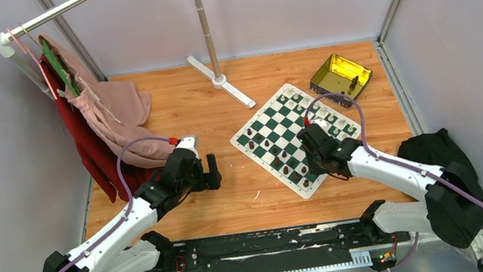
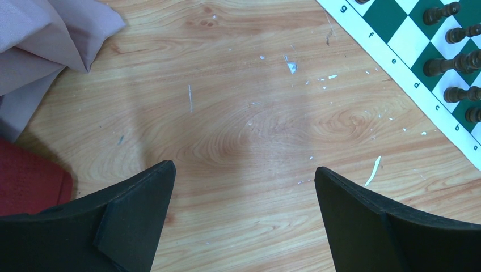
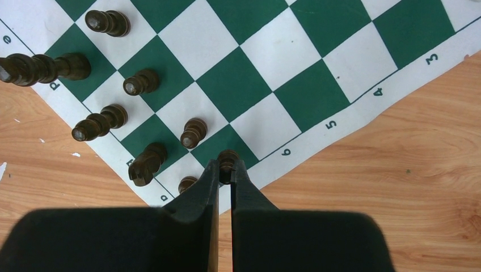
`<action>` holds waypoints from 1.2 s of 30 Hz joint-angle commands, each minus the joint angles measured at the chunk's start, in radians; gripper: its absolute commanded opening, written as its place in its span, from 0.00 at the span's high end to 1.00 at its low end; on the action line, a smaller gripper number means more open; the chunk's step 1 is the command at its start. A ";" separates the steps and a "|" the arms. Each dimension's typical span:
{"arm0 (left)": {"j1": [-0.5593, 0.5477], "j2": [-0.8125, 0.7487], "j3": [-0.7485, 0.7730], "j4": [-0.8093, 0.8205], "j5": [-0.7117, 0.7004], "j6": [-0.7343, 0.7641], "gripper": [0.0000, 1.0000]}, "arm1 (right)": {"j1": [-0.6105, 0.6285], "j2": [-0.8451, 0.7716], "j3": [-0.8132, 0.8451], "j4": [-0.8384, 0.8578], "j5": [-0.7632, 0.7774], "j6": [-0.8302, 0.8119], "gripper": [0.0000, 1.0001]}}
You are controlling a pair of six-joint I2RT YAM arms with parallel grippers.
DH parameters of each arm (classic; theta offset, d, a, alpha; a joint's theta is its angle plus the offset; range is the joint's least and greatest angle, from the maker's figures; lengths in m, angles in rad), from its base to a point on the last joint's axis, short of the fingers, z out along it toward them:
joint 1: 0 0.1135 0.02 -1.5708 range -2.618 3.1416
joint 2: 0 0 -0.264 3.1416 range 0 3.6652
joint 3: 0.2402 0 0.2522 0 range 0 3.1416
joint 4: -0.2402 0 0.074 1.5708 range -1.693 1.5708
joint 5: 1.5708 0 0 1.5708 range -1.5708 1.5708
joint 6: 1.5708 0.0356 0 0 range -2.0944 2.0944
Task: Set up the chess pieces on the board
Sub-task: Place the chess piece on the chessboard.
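The green-and-white board (image 1: 274, 131) lies right of centre, turned like a diamond. Dark brown chess pieces (image 1: 283, 153) stand along its near side and cream ones (image 1: 326, 120) along its far right side. My right gripper (image 3: 226, 167) is shut on a small dark brown pawn (image 3: 228, 157), over a green square by the board's near corner. Close by stand other dark pieces: a pawn (image 3: 194, 131), a knight (image 3: 146, 163) and a tall piece (image 3: 42, 68). My left gripper (image 2: 244, 173) hangs open over bare wood left of the board (image 2: 408, 39), holding nothing.
A shiny gold tin (image 1: 339, 76) sits beyond the board's far right corner. Pink and red clothes (image 1: 113, 119) hang from a rack at the left and spill onto the table. A stand's white foot (image 1: 219, 80) rests at the back centre. Black cloth (image 1: 435, 147) lies at the right edge.
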 commanded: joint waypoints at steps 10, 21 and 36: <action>-0.007 -0.019 0.018 -0.008 0.001 0.009 0.00 | 0.025 0.059 -0.033 0.045 0.015 0.022 1.00; -0.008 -0.012 0.016 -0.005 -0.002 0.008 0.00 | 0.026 0.071 -0.040 0.048 0.005 0.022 1.00; -0.007 -0.010 0.011 0.003 -0.006 0.002 0.00 | 0.042 0.058 -0.009 0.016 0.010 0.010 1.00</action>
